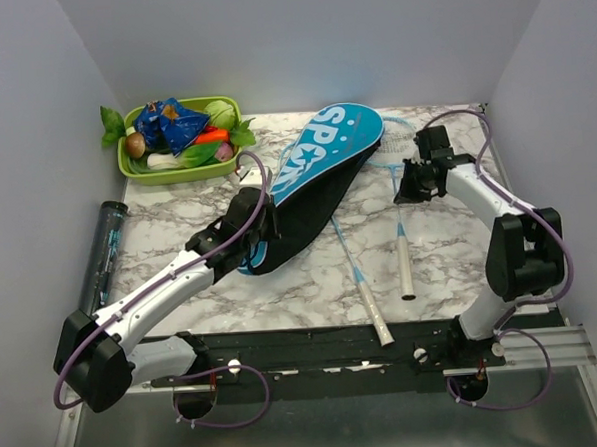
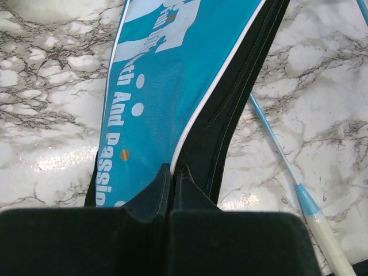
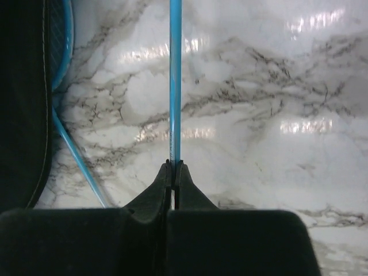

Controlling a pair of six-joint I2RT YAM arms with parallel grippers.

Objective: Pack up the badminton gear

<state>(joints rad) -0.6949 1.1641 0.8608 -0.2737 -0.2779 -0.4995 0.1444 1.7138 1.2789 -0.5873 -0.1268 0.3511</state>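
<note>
Base rail: black base rail [image 1: 326, 360] along the bottom edge of the top view, with both arms rising from it.
Dark tube: dark tube [image 1: 105, 249] at the far left edge of the bench [image 1: 178, 220], well apart from the rest; I cannot make out any shuttlecocks.
Green tray: green tray [image 1: 136, 174] at upper left holds toy vegetables, not part of the packing.
Left tool: left tool [image 2: 172, 169] is shut tight, pinching the edge of the blue cover [image 2: 167, 86] at its narrow lower end.
Blue cover: centre of frame, slanting up to the right.
Left racket: left racket [image 1: 353, 266] has its shaft coming out from under the cover and lies free.
Right racket: right racket [image 3: 175, 69] lies just beside it.
Right tool: right tool [image 3: 174, 164] is clamped on that thin shaft.
Risk: the slim shaft may swivel or slip in so small a pinch, or its head may snag the other frame or the cover's rim. The fabric may also pull out of the left pinch.
</note>
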